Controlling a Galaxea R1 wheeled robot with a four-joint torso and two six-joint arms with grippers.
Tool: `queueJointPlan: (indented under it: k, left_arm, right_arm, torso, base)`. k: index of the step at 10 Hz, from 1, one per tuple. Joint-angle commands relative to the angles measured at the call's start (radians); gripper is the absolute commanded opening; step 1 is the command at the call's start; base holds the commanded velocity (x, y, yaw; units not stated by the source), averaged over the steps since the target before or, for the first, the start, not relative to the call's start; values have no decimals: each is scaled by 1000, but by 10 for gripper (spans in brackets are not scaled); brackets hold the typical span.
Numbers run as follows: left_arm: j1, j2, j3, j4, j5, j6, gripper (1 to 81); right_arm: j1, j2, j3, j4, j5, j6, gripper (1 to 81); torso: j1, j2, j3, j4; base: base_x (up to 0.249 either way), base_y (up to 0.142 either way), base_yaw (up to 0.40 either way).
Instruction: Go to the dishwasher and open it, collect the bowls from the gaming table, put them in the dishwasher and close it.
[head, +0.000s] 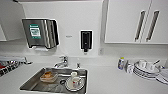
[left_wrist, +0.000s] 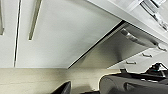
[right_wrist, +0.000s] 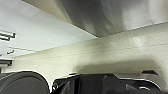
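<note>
Dishwasher (left_wrist: 117, 47) first: in my left wrist view I see a brushed steel front with a horizontal bar handle (left_wrist: 135, 37) along its upper edge, set among white cabinet doors (left_wrist: 62, 32) under the counter's edge. It looks shut, with only a dark seam around the panel. The handle's long axis runs level, along the cabinet line, so I judge any pull must come square to it and outward. My right wrist view shows a greyish steel-looking surface (right_wrist: 105, 15) above the pale floor (right_wrist: 112, 55), possibly the same front, though I can't be sure. Which arm is nearer I cannot tell from these views, and I cannot tell whether either gripper's fingers are apart or together.

From the head camera I look down on the white counter (head: 107, 80). The sink (head: 35, 82) holds a plate with a cup (head: 74, 81) and a brownish container (head: 48, 76). Behind it stands the tap (head: 63, 62). A stack of plates with cups (head: 146, 70) and a small bottle (head: 121, 63) sit to the right. On the wall are a paper towel dispenser (head: 40, 32) and a black dispenser (head: 86, 40), with upper cabinets (head: 135, 20) to the right. Nothing I can see blocks the steel front.
</note>
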Motion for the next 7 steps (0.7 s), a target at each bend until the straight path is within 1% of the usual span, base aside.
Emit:
queueJointPlan:
  k: [1,2,3,4,5,7]
  left_arm:
    - [-86,-75,85,70,-23,1,811]
    - [-86,-70,93,113,-50,-2,811]
    - [-84,-66,97,128,-97,-7,811]
    - [-87,-64,101,130,-135,-10,811]
    - [-95,-55,101,121,-154,-13,811]
    - [-110,-26,96,116,-152,-13,811]
  right_arm:
    - [70,-46,26,8,-47,2,811]
    - [76,-53,29,14,-47,4,811]
    - [82,-68,42,31,-47,2,811]
    - [94,-85,58,51,-47,2,811]
    - [105,-111,81,83,-47,2,811]
    - [137,-178,145,141,-47,1,811]
  torso:
    - [-2,3,0,0]
    - [13,-23,0,0]
    - [17,-30,0,0]
    - [22,-37,0,0]
    - [21,-35,0,0]
    - [21,-34,0,0]
  base:
    - [0,0,0]
    - [0,0,0]
    - [0,0,0]
    - [0,0,0]
    - [0,0,0]
    - [0,0,0]
